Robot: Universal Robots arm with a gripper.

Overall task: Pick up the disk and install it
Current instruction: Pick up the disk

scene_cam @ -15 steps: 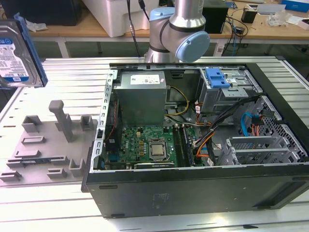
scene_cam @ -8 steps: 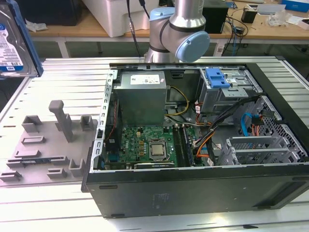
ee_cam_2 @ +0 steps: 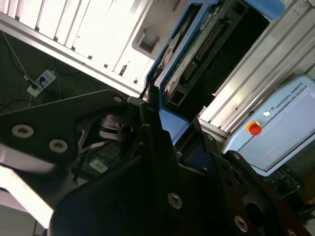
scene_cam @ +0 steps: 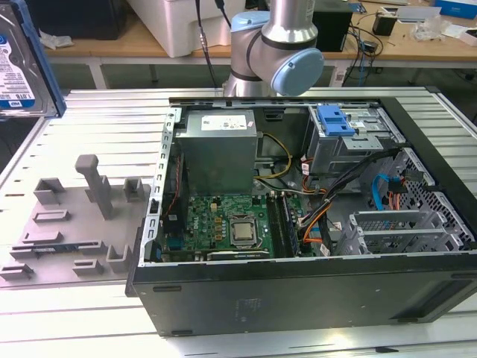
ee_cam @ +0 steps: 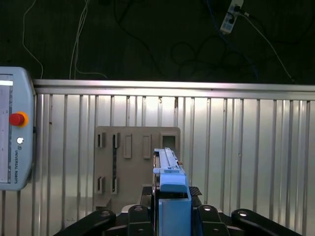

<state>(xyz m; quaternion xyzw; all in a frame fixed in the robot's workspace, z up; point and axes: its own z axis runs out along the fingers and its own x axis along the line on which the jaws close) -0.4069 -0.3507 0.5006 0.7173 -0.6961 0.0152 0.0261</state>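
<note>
We judge pickup done and carry in hand: the gripper (ee_cam: 173,219) pinches the disk (ee_cam: 170,182), held up at the exterior view's far left, well apart from the drive cage (scene_cam: 350,145), where installing would need careful alignment.

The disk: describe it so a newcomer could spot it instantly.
From the open computer case, look to the exterior view's far upper left. The disk is there: silver, labelled, blue-framed, unlike the bare blue latch on the drive cage.
</note>
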